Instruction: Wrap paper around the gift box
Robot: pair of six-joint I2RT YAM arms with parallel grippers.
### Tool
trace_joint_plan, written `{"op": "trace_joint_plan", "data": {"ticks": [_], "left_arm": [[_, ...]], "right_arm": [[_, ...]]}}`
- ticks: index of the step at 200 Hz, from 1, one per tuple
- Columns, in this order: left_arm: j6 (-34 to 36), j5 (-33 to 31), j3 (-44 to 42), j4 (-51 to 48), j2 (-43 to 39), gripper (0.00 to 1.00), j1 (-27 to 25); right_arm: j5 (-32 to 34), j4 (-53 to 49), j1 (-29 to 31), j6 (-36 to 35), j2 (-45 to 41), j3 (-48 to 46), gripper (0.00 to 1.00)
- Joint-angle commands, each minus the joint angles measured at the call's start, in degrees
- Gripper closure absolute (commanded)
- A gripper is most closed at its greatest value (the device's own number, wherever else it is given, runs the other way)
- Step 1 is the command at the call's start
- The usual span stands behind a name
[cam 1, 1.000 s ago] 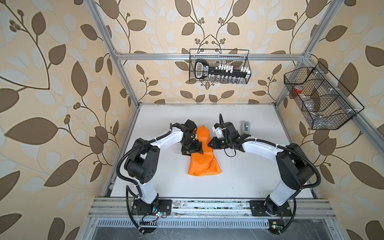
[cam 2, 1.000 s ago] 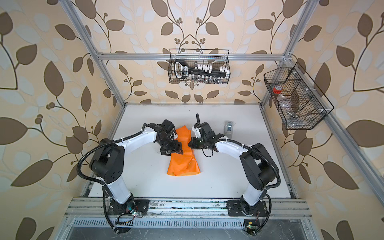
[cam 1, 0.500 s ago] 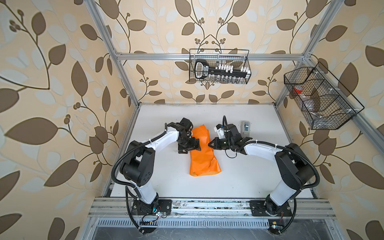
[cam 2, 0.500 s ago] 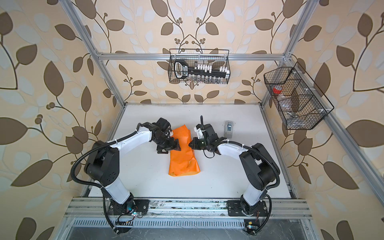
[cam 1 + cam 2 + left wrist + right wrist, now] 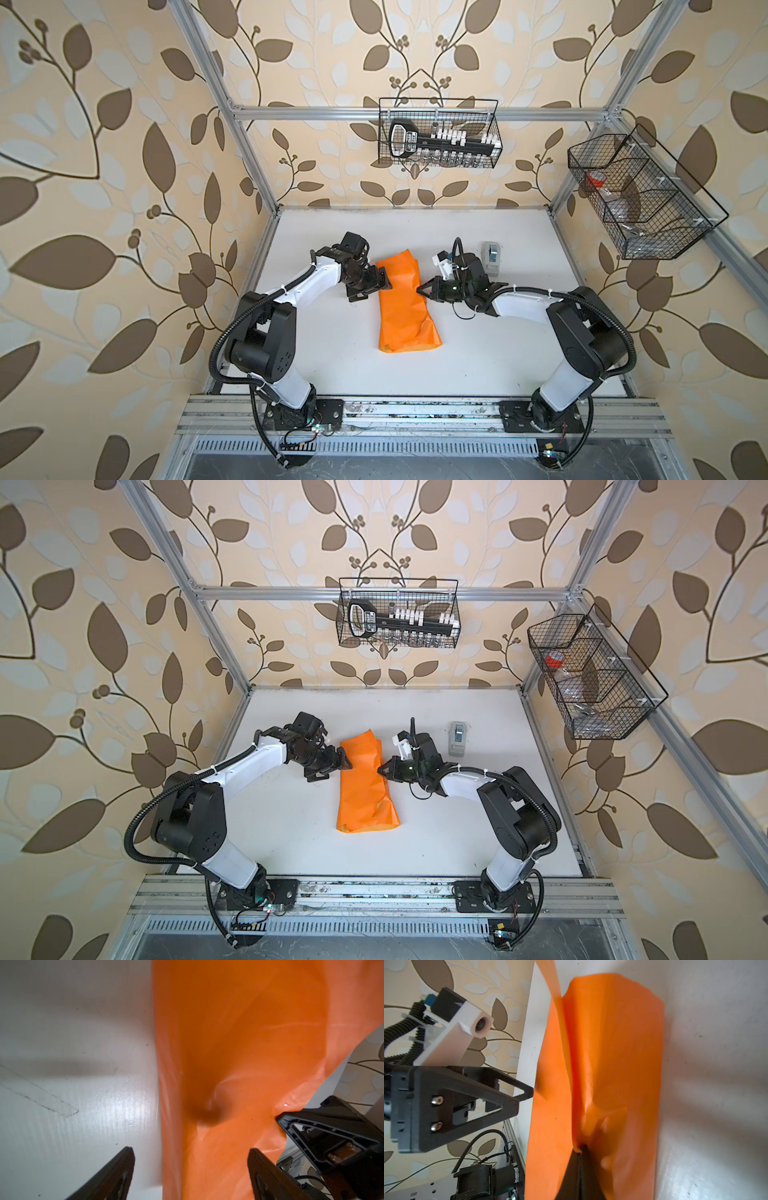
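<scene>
Now right gripper (image 5: 580,1147) pinches paper (image 5: 403,307) edge; left gripper (image 5: 190,1149) spread wide.

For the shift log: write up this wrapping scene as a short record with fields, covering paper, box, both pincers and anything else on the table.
paper: orange, folded over lengthwise, lying on the white table
gift box: not visible in any view
left pincer: open, at the paper's left edge, holding nothing
right pincer: shut on the paper's right edge
also present: grey-white tape dispenser, towards the back right, apart from the paper
</scene>
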Motion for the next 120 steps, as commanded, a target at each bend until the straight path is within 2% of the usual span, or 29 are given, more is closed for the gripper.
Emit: {"op": "trace_joint_plan", "data": {"ticks": [1,120], "left_arm": [[-0.83,1.94,-0.85,1.81,0.26,0.13,-0.13],[-0.91,3.19,-4.04,5.57,0.78,0.16,-0.22]], "right_arm": [[-3.08,3.84,-1.25,2.81,-0.03,-2.82,1.00],[-10.43,29.07,-3.66,16.72,7.72,-9.44,1.00]]}}
